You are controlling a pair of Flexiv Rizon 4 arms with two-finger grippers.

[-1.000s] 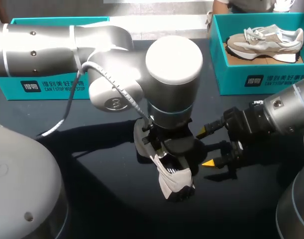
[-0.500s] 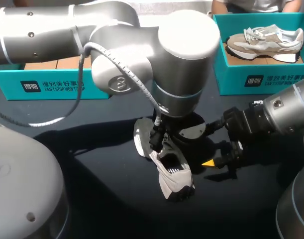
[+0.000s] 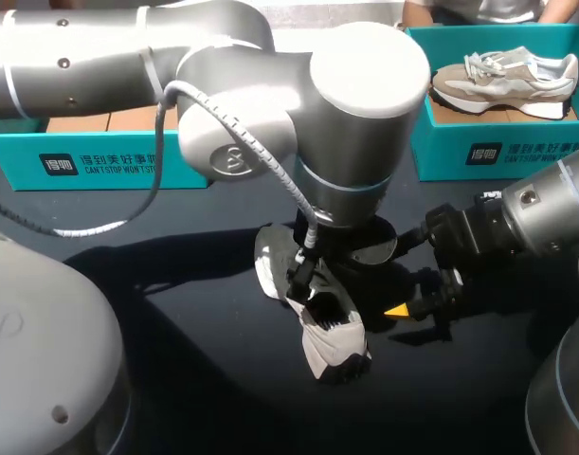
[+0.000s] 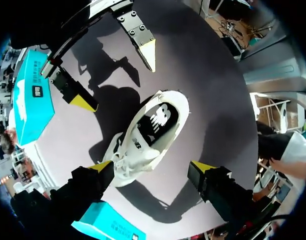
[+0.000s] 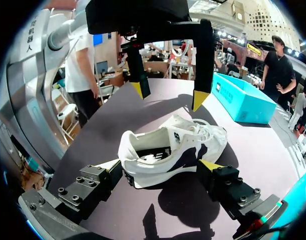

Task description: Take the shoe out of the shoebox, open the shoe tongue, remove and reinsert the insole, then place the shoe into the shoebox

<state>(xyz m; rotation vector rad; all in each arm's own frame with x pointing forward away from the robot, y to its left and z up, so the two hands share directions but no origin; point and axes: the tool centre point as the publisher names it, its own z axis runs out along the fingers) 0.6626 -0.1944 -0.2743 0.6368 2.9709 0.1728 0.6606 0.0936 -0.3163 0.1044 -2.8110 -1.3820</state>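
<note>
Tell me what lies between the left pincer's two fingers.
The white shoe, lying on the dark table. The left wrist view shows its laced front between the open fingers of the left pincer, heel pointing away.

left arm (image 3: 365, 85) | risen, shifted right | left claw (image 4: 151, 166) now higher above shoe (image 4: 147, 130)

In the head view the left arm (image 3: 365, 123) hides its own left gripper (image 4: 150, 167) and the middle of the white shoe (image 3: 332, 346). Beside the shoe, the right gripper's (image 3: 395, 282) upper fingertip is lost behind that arm. Beyond the shoe, the arm covers part of the left shoebox (image 3: 24, 156), and the picture's edge cuts off the right shoebox (image 3: 441, 152).
</note>
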